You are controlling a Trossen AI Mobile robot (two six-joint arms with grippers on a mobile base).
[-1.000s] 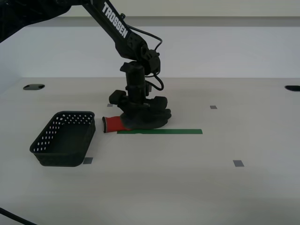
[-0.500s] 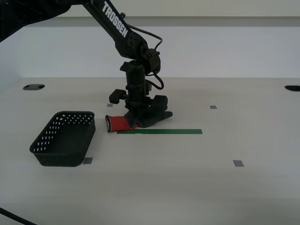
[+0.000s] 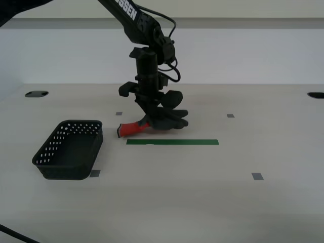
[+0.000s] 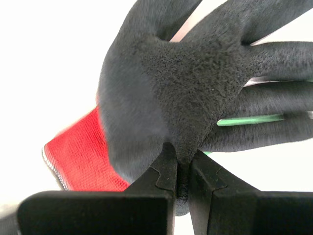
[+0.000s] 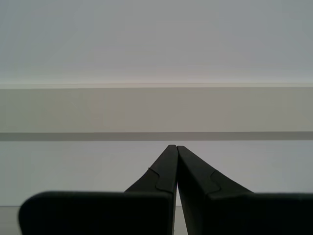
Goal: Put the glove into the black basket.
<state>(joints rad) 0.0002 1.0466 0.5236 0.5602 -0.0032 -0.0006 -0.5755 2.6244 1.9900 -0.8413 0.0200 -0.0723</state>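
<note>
While clamped shut on dark grey red-cuffed work glove (image 4: pixel 181 93), second gripper (image 4: pixel 182 169) hanging beside perforated black plastic basket (image 3: pixel 69 150); first gripper (image 5: pixel 172 152) closed empty.

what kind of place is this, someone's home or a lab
Most likely a lab or robot test bench, not a home: a bare white table with a green tape strip and small grey tape squares, holding only a black basket and a glove.
</note>
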